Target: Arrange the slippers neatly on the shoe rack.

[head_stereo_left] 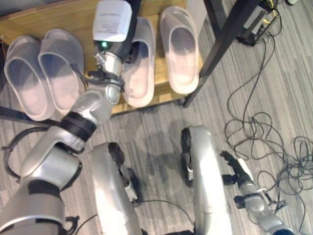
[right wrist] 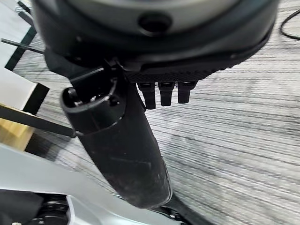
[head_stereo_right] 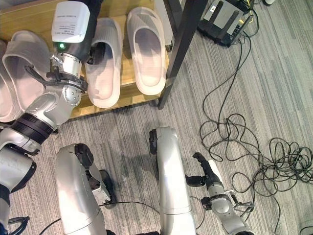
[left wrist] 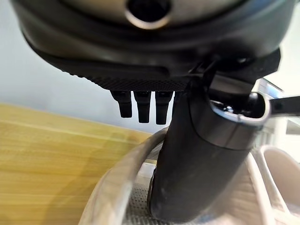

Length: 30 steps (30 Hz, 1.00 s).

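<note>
Four pale slippers lie on the wooden shoe rack (head_stereo_left: 49, 19). One pair (head_stereo_left: 22, 73) (head_stereo_left: 61, 68) sits at the left. A third slipper (head_stereo_left: 139, 83) and a fourth (head_stereo_left: 180, 49) lie side by side at the right. My left hand (head_stereo_left: 133, 49) reaches over the third slipper, open. Its thumb (left wrist: 197, 154) dips into the slipper's opening and touches the textured insole (left wrist: 140, 208). Its fingers (left wrist: 140, 105) stand straight above, apart from the slipper. My right hand (head_stereo_right: 208, 169) hangs low over the carpet, open, with nothing in it (right wrist: 122, 150).
A black slanted post (head_stereo_left: 220, 49) rises just right of the rack's end. A black box (head_stereo_right: 225, 19) stands behind it on the carpet. Tangled black cables (head_stereo_right: 244, 132) spread over the grey striped carpet at the right.
</note>
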Motion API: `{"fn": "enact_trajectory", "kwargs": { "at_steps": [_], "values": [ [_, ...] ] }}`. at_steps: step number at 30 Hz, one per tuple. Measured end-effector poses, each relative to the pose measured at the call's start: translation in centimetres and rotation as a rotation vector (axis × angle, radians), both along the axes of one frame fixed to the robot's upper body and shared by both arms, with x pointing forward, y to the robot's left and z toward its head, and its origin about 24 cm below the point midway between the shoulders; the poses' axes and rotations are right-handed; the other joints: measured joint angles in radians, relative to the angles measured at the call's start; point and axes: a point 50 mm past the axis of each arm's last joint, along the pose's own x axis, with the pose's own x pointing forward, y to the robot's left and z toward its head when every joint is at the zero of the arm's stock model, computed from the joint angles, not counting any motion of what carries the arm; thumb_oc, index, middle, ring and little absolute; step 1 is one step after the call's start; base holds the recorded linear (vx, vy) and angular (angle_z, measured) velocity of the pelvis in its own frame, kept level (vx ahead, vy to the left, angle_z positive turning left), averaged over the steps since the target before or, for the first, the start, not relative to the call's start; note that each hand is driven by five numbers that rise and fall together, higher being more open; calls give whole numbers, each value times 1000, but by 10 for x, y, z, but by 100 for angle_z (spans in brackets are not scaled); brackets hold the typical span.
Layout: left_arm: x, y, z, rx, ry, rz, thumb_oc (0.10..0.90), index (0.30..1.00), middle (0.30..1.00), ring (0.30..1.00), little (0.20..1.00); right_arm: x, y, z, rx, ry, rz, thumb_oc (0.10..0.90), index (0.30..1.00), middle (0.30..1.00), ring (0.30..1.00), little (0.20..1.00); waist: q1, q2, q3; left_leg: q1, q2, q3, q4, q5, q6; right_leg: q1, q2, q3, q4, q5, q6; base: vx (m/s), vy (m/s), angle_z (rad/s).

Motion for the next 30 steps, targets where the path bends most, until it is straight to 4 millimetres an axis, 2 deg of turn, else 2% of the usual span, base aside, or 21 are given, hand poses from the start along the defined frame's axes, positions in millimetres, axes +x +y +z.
{"fn": "enact_trajectory", "kwargs": {
  "at_steps": [4, 9, 16, 18, 24, 30],
  "values": [
    [-2, -4, 2, -8, -7, -21, 800, 900, 900, 900, 900, 1, 1, 0, -31, 0, 21, 800, 900, 900, 900, 900, 7, 0, 0, -1, -2, 0, 0, 0, 0, 0, -1, 1, 1, -2, 3, 0, 0, 0],
    [-4, 4, 6, -21, -3, -11, 800, 900, 900, 900, 900, 2, 5, -1, -24, 9, 35, 800, 900, 900, 900, 900, 9, 1, 0, -2, -3, 1, 2, 0, 0, 0, -2, 2, 4, -5, 4, 0, 0, 0],
    [-12, 3, 11, -3, -20, -44, 800, 900, 900, 900, 900, 2, 7, -2, -47, 17, 59, 800, 900, 900, 900, 900, 9, 1, 0, -1, -4, 2, 3, 0, 0, 0, -2, 4, 5, -5, 4, 0, 0, 0],
    [-17, 5, 6, -35, -22, -73, 800, 900, 900, 900, 900, 1, 10, -4, -44, 23, 69, 800, 900, 900, 900, 900, 11, 2, 0, 0, -4, 2, 3, 0, 0, 0, -2, 4, 6, -5, 4, 0, 0, 0],
    [-17, 10, -4, -71, 31, -79, 800, 900, 900, 900, 900, -1, 15, -9, -39, 54, 82, 800, 900, 900, 900, 900, 29, 4, 1, 0, -5, 2, 7, 0, 0, 0, -2, 5, 11, -5, 4, 0, 0, 0],
    [-30, 34, -23, -157, 61, -92, 800, 900, 900, 900, 900, -2, 19, -11, -52, 62, 92, 800, 900, 900, 900, 900, 36, 7, 1, 1, -6, 0, 12, -3, -5, 0, -3, 5, 17, -7, 3, 0, 0, 0]
  ]
}}
